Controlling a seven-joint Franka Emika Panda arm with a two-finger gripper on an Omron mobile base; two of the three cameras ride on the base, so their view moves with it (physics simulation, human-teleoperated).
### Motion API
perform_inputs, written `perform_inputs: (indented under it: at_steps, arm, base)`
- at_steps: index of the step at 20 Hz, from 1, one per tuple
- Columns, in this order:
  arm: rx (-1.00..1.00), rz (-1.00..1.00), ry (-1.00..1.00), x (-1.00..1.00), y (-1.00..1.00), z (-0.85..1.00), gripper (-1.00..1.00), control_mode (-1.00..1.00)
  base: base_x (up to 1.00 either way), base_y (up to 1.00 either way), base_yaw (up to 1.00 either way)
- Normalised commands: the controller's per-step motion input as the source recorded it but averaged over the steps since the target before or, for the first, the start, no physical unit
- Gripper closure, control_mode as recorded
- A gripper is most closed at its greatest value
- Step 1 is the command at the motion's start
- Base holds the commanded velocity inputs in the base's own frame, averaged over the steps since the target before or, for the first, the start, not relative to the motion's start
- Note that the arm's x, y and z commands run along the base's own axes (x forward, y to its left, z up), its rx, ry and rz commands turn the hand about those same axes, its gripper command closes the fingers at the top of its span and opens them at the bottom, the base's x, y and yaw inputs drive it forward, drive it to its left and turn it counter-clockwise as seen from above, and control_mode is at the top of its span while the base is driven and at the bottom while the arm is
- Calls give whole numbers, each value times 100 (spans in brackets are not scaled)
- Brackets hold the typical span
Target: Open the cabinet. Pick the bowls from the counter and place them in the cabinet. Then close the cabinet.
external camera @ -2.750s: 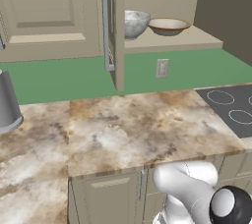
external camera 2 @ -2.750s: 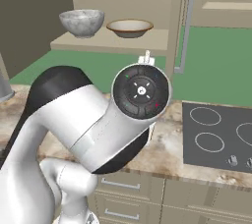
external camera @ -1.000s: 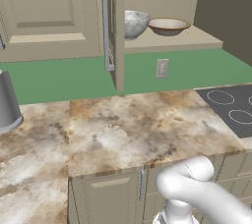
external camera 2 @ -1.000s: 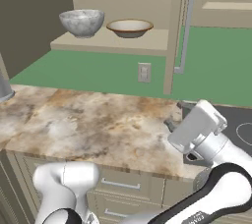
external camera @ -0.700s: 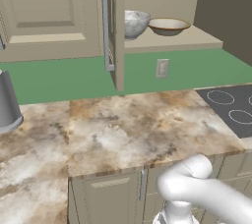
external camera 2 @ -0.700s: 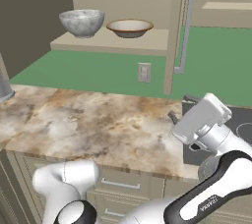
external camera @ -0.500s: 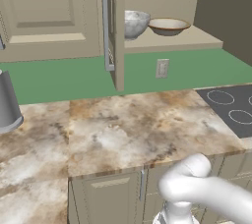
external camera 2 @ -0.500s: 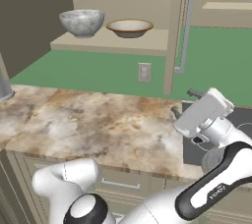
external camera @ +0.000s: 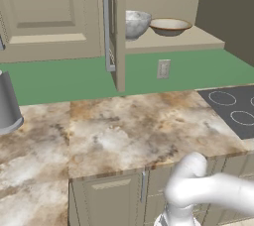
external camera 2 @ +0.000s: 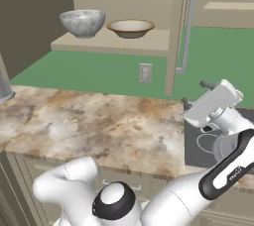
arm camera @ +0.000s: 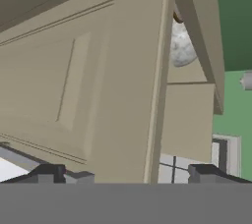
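Both bowls sit inside the cabinet [external camera: 163, 46], side by side on its smooth beige shelf: the mottled grey-white bowl [external camera: 133, 24], stony and speckled, deep and round, is nearer the left door [external camera: 119, 31], and the shallower cream bowl [external camera: 169, 26], with its orange-brown rim, is just beside it on the far side from that door. The left door stands edge-on to the base cameras, its long silver bar handle [external camera: 107, 29] running vertically down it; the right door [external camera 2: 176, 31] hangs open too, with a matching bar. Below the cabinet a green wall strip carries a small pale outlet plate [external camera: 163, 69], and under that spreads the counter [external camera: 124, 131], glossy marbled stone in beige, brown and white. At the counter's left end, well away from the cabinet, stands a tall grey cylinder [external camera: 7, 103], plain and matte. To the right of the cabinet the white arm reaches up beside the dark stovetop [external camera: 233, 111], and the claw [arm camera: 125, 174] has its two dark tips spread wide apart, holding nothing, facing the flat panelled face of a beige door at close range. No readable writing on the arm's link; too small to tell.
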Motion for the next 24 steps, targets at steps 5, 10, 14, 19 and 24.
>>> perform_inputs:
  at_steps: [5, 10, 14, 19, 24]
  arm:
    - [4, 9, 0, 23, -36, 16, -100, -100]
    - [0, 3, 0, 8, -6, 7, -100, -100]
    - [0, 0, 0, 5, 1, 1, -100, -100]
    - [-5, -2, 0, 2, 28, 0, -100, -100]
    - [-11, -15, -3, 0, 64, 0, -100, -100]
  base:
    - [0, 0, 0]
    - [0, 0, 0]
    - [0, 0, 0]
    - [0, 0, 0]
    - [0, 0, 0]
